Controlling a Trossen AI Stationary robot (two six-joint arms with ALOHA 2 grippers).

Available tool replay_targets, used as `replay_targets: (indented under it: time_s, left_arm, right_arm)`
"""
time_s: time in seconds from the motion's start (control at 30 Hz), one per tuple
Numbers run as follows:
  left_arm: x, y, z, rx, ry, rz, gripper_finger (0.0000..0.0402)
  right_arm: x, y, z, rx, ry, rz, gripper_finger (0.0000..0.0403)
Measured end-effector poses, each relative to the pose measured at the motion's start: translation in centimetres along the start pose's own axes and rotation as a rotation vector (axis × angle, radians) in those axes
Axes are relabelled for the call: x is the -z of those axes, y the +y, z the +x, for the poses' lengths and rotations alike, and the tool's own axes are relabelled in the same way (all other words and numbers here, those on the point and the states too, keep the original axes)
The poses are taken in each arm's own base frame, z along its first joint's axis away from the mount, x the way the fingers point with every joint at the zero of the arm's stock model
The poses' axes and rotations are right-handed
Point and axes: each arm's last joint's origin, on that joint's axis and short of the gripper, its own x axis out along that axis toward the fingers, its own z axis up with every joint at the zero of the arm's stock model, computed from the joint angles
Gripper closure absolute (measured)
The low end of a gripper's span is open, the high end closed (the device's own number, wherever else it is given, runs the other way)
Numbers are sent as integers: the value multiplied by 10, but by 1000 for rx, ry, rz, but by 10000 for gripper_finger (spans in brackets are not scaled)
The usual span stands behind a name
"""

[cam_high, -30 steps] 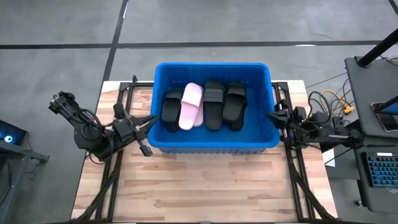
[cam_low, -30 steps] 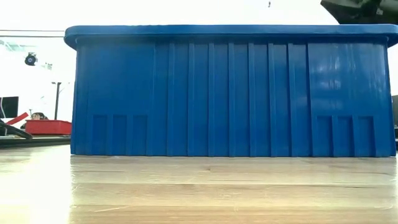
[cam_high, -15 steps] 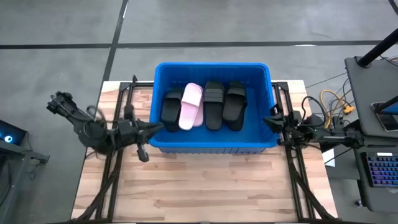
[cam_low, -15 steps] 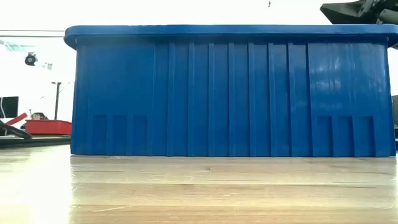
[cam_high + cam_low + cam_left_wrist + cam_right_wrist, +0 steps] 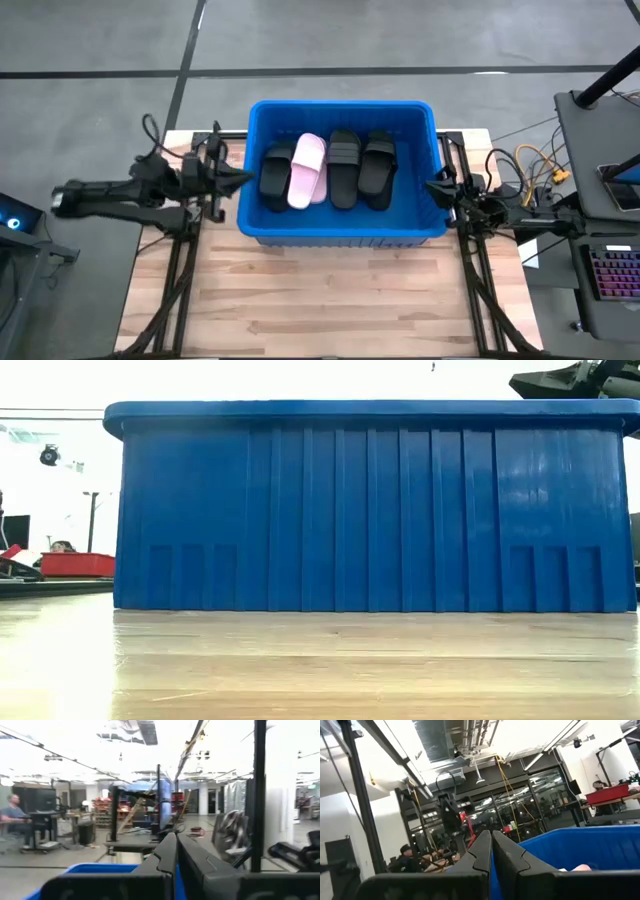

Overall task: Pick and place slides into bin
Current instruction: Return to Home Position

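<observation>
The blue bin (image 5: 342, 228) stands at the table's far middle; its near wall fills the low view (image 5: 370, 510). Inside lie at least four black slides (image 5: 275, 172) (image 5: 344, 167) (image 5: 378, 170) and a pale pink pair (image 5: 306, 170), side by side on the bin's floor. My left gripper (image 5: 243, 178) is shut and empty just outside the bin's left wall; in the left wrist view (image 5: 175, 851) its fingers meet above the blue rim. My right gripper (image 5: 430, 186) is shut and empty at the bin's right rim; it also shows in the right wrist view (image 5: 490, 846).
Bare wooden table lies in front of the bin (image 5: 330, 300). Dark frame rails run along the table's left (image 5: 180, 270) and right (image 5: 478, 280) sides. A desk with cables and a keyboard (image 5: 610, 270) stands right of the table. People sit in the room beyond (image 5: 12, 817).
My left arm has swung from the table's left near side toward the far edge and now lies level, its gripper pointing at the bin's left wall. My right gripper has shifted slightly at the bin's right rim. The slides and the bin have stayed still.
</observation>
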Motion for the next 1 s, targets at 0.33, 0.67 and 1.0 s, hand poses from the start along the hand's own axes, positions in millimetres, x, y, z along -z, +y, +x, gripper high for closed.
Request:
replay_targets:
  time_s: [0.33,0.67,1.0]
  left_arm:
    - [55,10,-60,18,29,-112,401]
    - [90,6,-86,2,46,-129,402]
    - [139,7,-100,-21,63,-122,402]
  right_arm:
    - [0,0,0,11,7,-26,394]
    - [4,-2,4,61,37,-32,394]
    - [11,0,6,-26,112,-88,394]
